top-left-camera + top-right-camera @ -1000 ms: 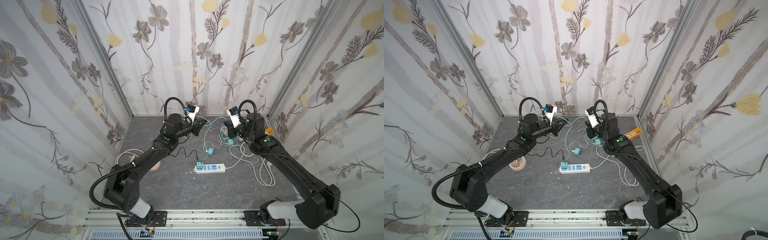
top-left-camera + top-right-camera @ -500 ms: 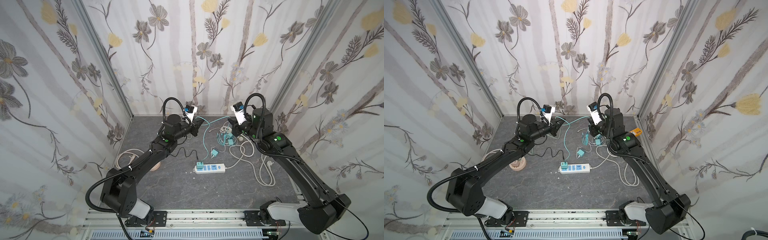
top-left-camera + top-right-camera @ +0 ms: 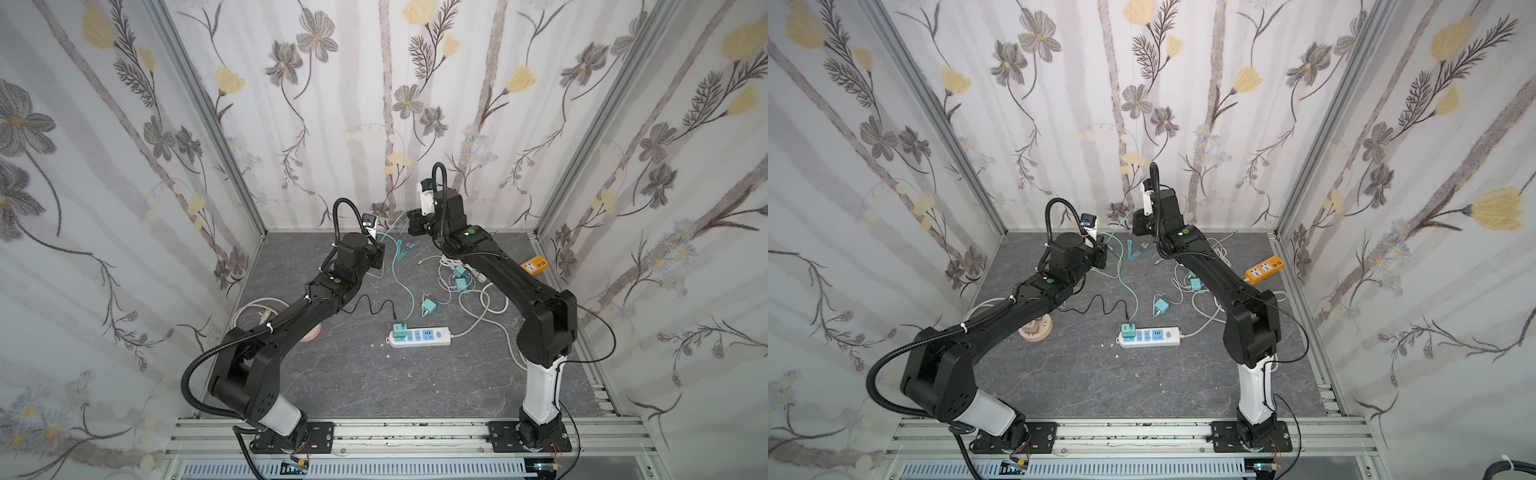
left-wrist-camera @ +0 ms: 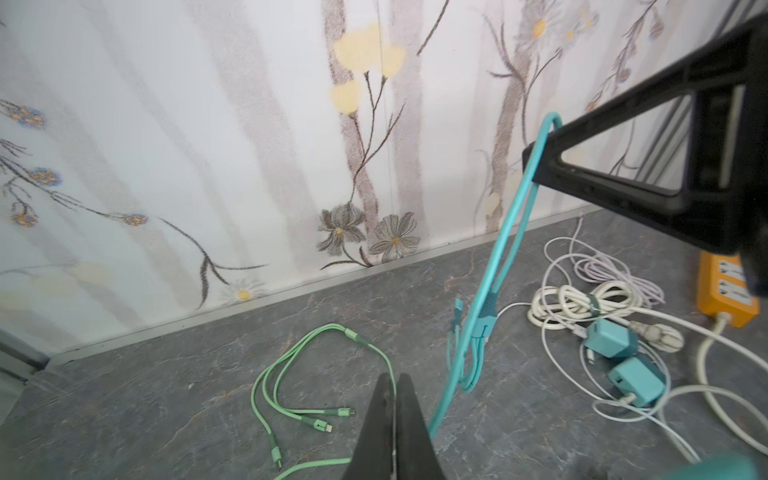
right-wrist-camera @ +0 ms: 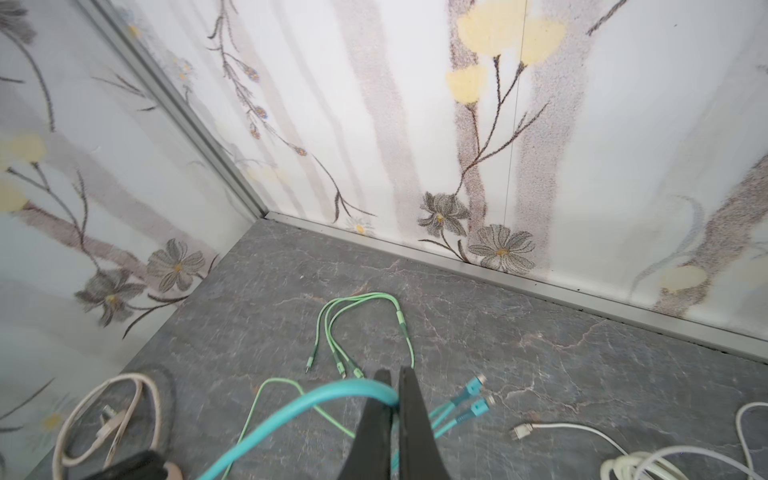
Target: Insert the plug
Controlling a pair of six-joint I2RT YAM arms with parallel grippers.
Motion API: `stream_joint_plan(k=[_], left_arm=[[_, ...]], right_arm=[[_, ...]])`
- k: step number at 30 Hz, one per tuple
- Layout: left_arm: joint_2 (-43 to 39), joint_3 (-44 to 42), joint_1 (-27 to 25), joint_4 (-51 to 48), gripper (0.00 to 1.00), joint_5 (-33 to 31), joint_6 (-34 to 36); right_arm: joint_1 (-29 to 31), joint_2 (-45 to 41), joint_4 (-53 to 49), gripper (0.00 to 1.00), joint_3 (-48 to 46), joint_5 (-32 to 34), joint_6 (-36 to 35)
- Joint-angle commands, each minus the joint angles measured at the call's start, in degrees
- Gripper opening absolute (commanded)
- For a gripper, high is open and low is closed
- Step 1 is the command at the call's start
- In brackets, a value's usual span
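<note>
A: State of the right claw [image 5: 393, 374]?
B: Clenched on a thick teal braided cable [image 5: 332, 392], raised above the grey stone-patterned desk [image 3: 374, 386], close to the middle of its far edge. Two teal connector ends [image 5: 477, 409] dangling just past the black fingers.
A: And the left claw [image 4: 393, 377]?
B: Clenched too, lower down, also near the far edge. Nothing visible between the fingers (only a hairline gap). Same teal cable passing just beside one finger; touching or not, cannot tell.
A: Whereabouts of the plug?
B: A teal cube-shaped charger plug [image 3: 400, 330] seated upright in the end socket of a white power strip with blue outlets [image 3: 428, 336], around the middle of the desk. Teal cable leading up from there toward the claws.
A: Other plugs?
B: A second teal charger [image 3: 429, 308] lying loose just beyond the strip, apart from it. Two more teal chargers [image 4: 611, 340] among coiled white cords [image 4: 582, 296] toward the right edge.
A: Anything else?
B: A pale green three-headed cable [image 4: 360, 340] flat near the far edge, an orange power strip [image 3: 535, 264] against the right edge, a round beige socket block [image 3: 1036, 330] near the left edge.
</note>
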Motion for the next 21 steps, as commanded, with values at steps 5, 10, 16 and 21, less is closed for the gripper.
stream_joint_plan(k=[5,10,16,21], left_arm=[[15.9,12.4,0.2,-1.9,0.00,-9.2,7.6],[18.4,18.9,-0.1,-13.8,0.59,-12.4,7.6],[8.1,7.8,-0.4,-16.1,0.92,-16.3,4.2],[2.3,3.9,-0.4,-25.2,1.00,-20.3,1.0]], right_arm=[[-0.3,16.9,2.4,0.21,19.7,8.3,4.0],[-0.3,16.1,-8.7,0.55,18.4,2.2,-0.9],[-1.4,-1.3,-4.9,0.70,-8.3,0.7,-4.4],[-2.6,-16.8,-5.0,0.78,-27.1,0.4,-4.8]])
